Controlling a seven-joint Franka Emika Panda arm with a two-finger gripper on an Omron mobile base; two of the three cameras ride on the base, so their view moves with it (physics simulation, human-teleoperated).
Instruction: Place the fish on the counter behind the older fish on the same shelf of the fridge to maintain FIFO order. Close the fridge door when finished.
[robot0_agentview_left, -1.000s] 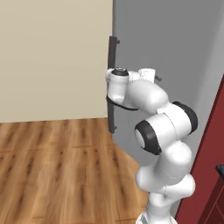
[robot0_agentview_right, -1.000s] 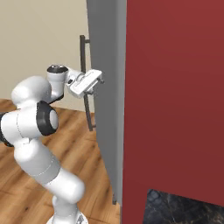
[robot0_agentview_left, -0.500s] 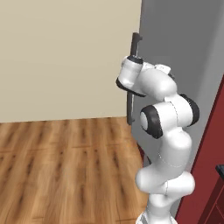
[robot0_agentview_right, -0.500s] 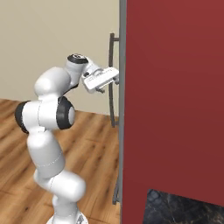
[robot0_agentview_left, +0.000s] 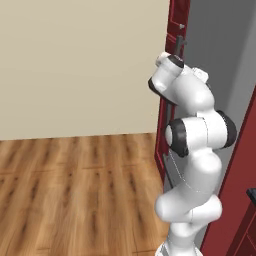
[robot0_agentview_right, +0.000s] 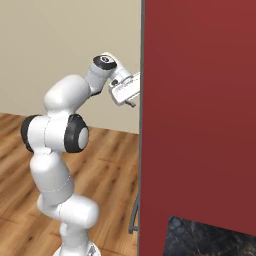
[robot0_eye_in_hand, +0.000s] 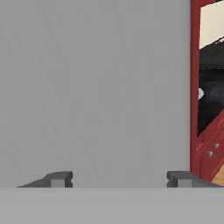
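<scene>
So the background here is mostly a plain beige wall (robot0_agentview_left: 80, 65) running across the back, meeting a wood plank floor (robot0_agentview_left: 75, 195) in warm brown with darker grain streaks. Tall dark red cabinet panel (robot0_agentview_right: 200, 110) takes up the right side of the right base view, and red trim (robot0_agentview_left: 177, 20) pokes up top in the left one.

A rendered home kitchen: a tall flat grey metal-look fridge door (robot0_eye_in_hand: 96, 87) stands beside dark red panelled cabinet fronts (robot0_agentview_right: 200, 110) with round silver knobs (robot0_eye_in_hand: 209, 153), a black marbled stone bench (robot0_agentview_right: 200, 240), a warm wood-plank floor (robot0_agentview_left: 75, 190) and a plain beige wall (robot0_agentview_left: 80, 65).
</scene>
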